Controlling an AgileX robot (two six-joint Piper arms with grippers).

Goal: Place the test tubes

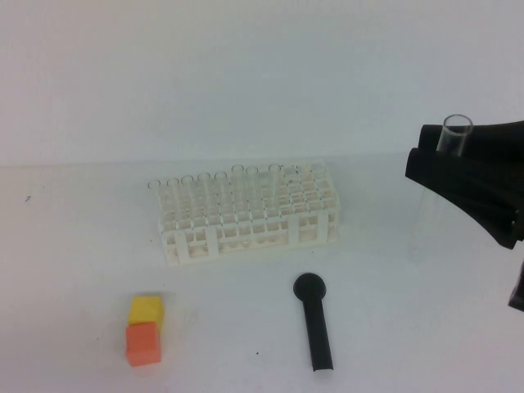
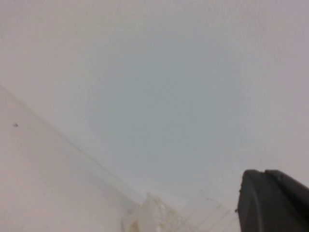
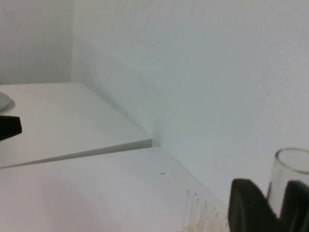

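The right pincer (image 1: 440, 166), at the right edge of the high view, is clenched on a clear test tube (image 1: 425, 223). The tube is nearly upright, its open mouth above the black jaws and its lower length hanging below them. It is right of the white rack (image 1: 246, 233) and apart from it.

The right wrist view shows the same grip close up in its lower right corner: the pincer (image 3: 273, 209) and the tube's rim (image 3: 291, 166). The left pincer (image 2: 273, 203) appears in the left wrist view, dark in the lower right corner; whether it is released or clenched, I cannot tell. A pale corner of the rack (image 2: 152, 215) lies beside it.

Only the high view shows the whole rack, mid-frame on the white surface (image 1: 74, 270), with clear tubes (image 1: 237, 184) standing in many of its holes. In front of the rack lies a black round-headed tool (image 1: 316, 323). At lower left a yellow block (image 1: 146, 309) touches an orange block (image 1: 143, 343).
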